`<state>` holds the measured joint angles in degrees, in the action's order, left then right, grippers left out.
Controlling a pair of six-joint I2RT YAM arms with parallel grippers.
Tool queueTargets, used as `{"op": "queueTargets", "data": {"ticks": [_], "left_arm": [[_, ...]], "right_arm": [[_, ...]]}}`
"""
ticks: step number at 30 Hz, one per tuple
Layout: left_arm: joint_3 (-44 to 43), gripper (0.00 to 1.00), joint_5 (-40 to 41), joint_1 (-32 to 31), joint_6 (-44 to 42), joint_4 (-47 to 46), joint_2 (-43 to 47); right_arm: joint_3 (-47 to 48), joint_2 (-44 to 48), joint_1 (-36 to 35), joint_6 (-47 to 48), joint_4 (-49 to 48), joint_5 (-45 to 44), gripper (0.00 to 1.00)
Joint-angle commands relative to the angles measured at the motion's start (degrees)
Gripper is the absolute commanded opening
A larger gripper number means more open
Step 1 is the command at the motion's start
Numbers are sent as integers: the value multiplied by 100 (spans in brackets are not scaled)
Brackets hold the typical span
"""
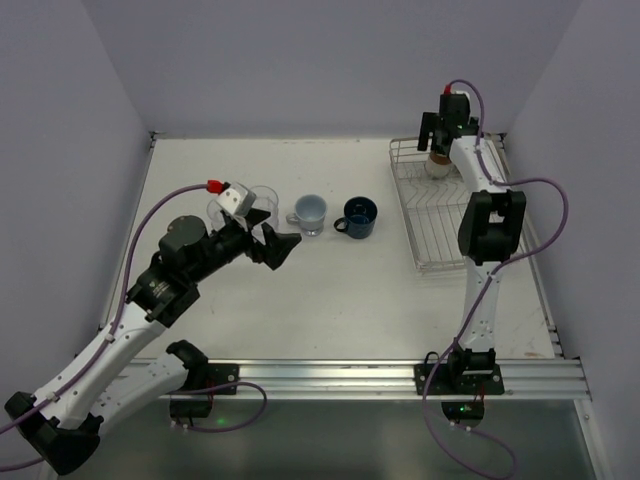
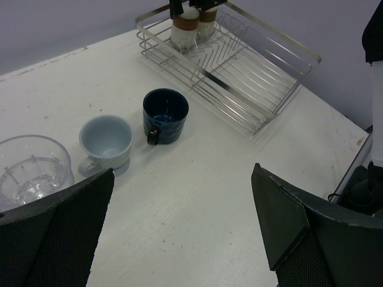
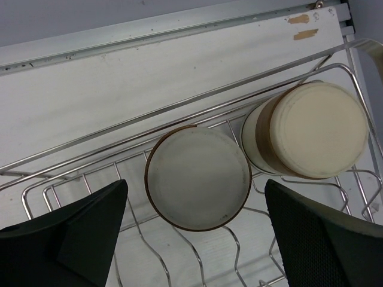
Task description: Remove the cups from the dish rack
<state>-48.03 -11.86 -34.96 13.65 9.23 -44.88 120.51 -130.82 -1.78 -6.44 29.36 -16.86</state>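
The silver wire dish rack [image 1: 435, 215] stands at the right of the table. Two cream cups with brown bands [image 1: 438, 164] sit upside down in its far end. My right gripper [image 1: 437, 135] hangs open just above them. In the right wrist view its fingers [image 3: 194, 197] straddle the nearer cream cup [image 3: 197, 178], and the second cream cup [image 3: 311, 131] is to its right. On the table stand a clear glass tumbler [image 1: 262, 200], a light blue cup [image 1: 310, 212] and a dark blue mug [image 1: 358, 217]. My left gripper [image 1: 275, 245] is open and empty, in front of the tumbler.
The left wrist view shows the tumbler [image 2: 30, 170], light blue cup [image 2: 106, 143], dark blue mug [image 2: 165, 115] and the rack [image 2: 239, 60] beyond. The rack's wavy floor wires [image 3: 237, 249] lie under the right fingers. Walls enclose the table on three sides.
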Motion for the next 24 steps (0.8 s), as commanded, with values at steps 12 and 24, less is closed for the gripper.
{"op": "queueTargets", "data": {"ticks": [12, 24], "left_arm": [[-13, 100, 236, -28, -257, -291, -152], [-48, 100, 219, -20, -258, -282, -266]], "right_arm": [[544, -339, 152, 187, 70, 491, 79], [-1055, 909, 160, 441, -1424, 667, 47]]}}
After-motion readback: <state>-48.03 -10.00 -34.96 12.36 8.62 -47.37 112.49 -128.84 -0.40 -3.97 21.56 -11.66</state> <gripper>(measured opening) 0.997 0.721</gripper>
